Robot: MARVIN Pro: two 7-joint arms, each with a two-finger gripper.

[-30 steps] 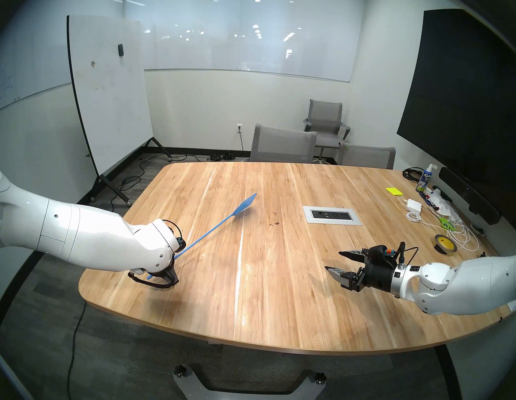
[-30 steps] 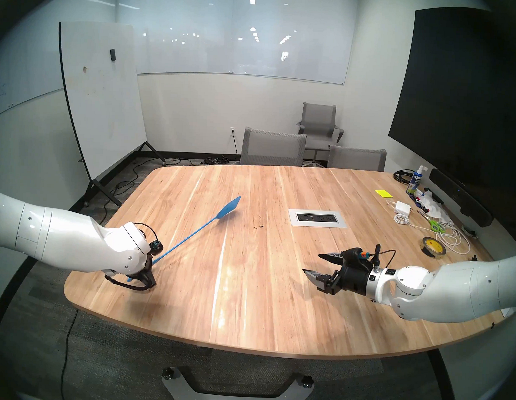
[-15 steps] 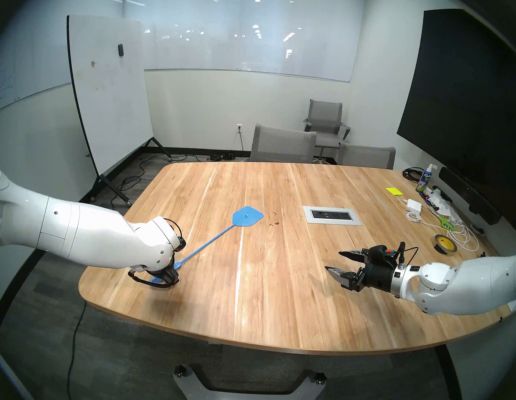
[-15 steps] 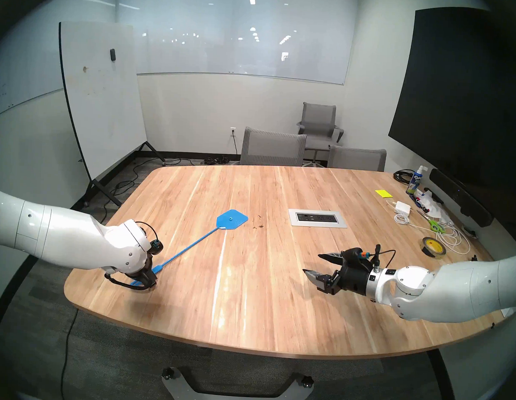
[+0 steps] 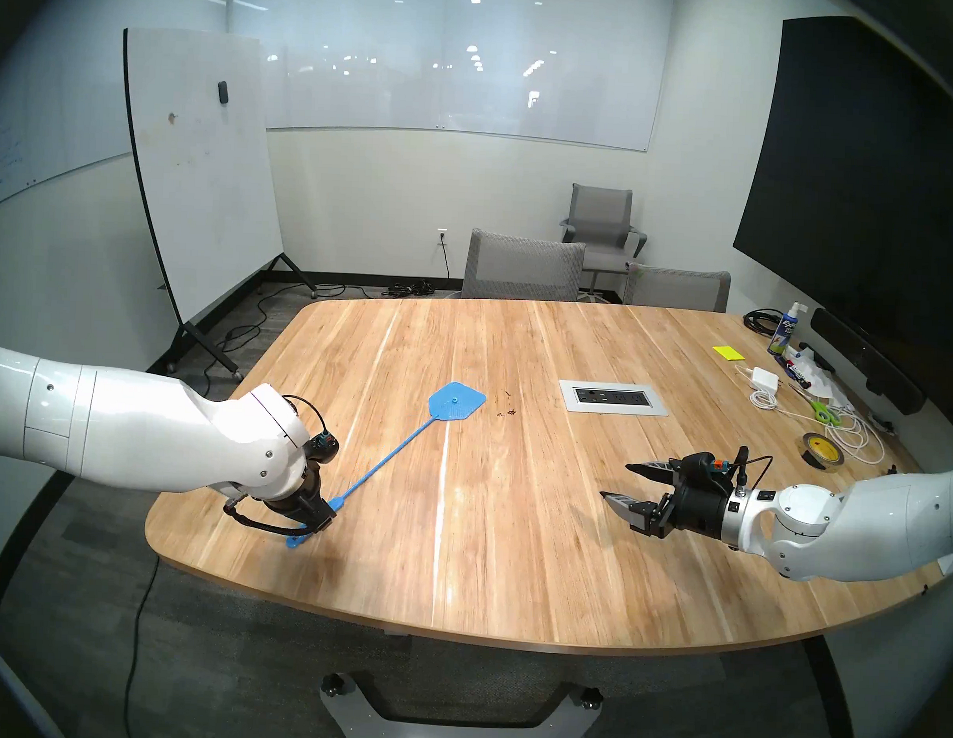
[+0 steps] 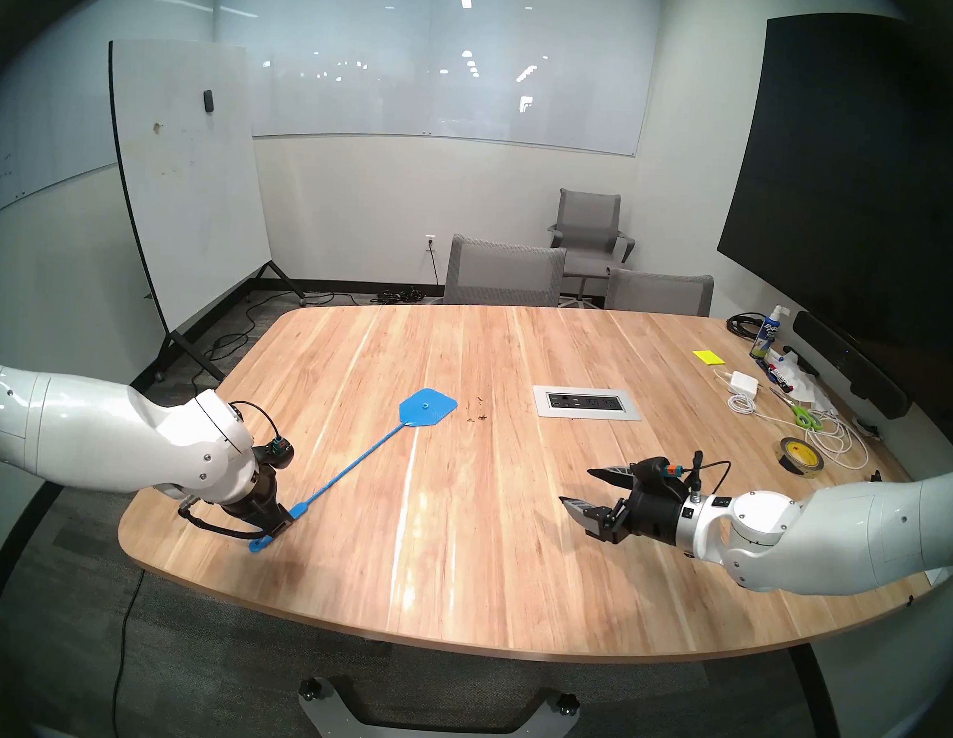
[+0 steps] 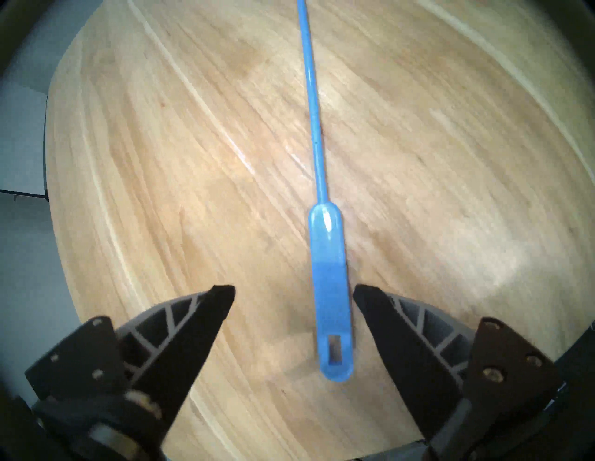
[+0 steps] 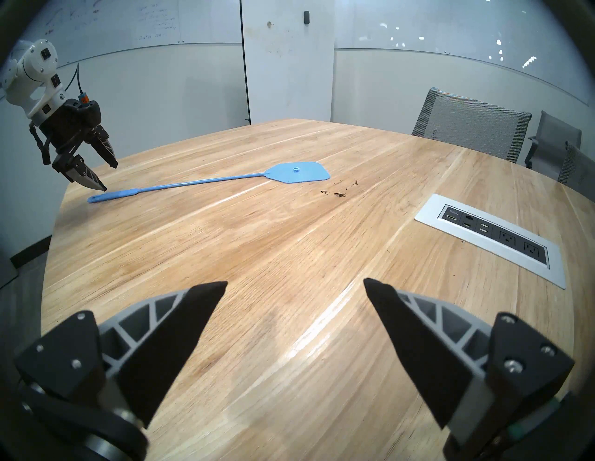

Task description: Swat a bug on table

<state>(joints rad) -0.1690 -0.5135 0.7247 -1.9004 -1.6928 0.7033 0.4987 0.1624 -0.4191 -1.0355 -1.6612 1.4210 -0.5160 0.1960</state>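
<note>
Left gripper [image 8: 96,174], a black two-fingered pincer on the white left arm, hangs with its jaws spread apart and nothing between them, tips pointing down at the table. In the left wrist view the left gripper [image 7: 293,291] straddles the flat grip end of the blue plastic fly swatter [image 7: 330,289], which lies loose on the wood, touching neither finger. Seen from the head, the blue plastic fly swatter [image 5: 405,444] rests flat on the light-wood plank table [image 5: 510,552], its handle end under the left gripper [image 5: 320,522] and its mesh head far out toward the table's middle.

Right gripper [image 5: 619,484], the same black pincer on the right arm, hovers over the table's right side with jaws wide and empty; in its own view the right gripper [image 8: 294,283] frames bare wood.

Readable writing is scarce: the blue and white spray bottle [image 5: 785,333] at the far right corner carries the word "EXPO". Scribbles on the wall whiteboard [image 8: 128,22] are too faint to read.

The bug [image 5: 508,413], a tiny dark speck with thin legs among a few crumbs, lies on the table just beside the swatter head's right edge, not under it, between that head and the silver rectangular power-outlet panel [image 5: 613,397]. It is well apart from both pincers, farther out than either. The right wrist view shows the bug [image 8: 338,194] just right of the blue head.
</note>
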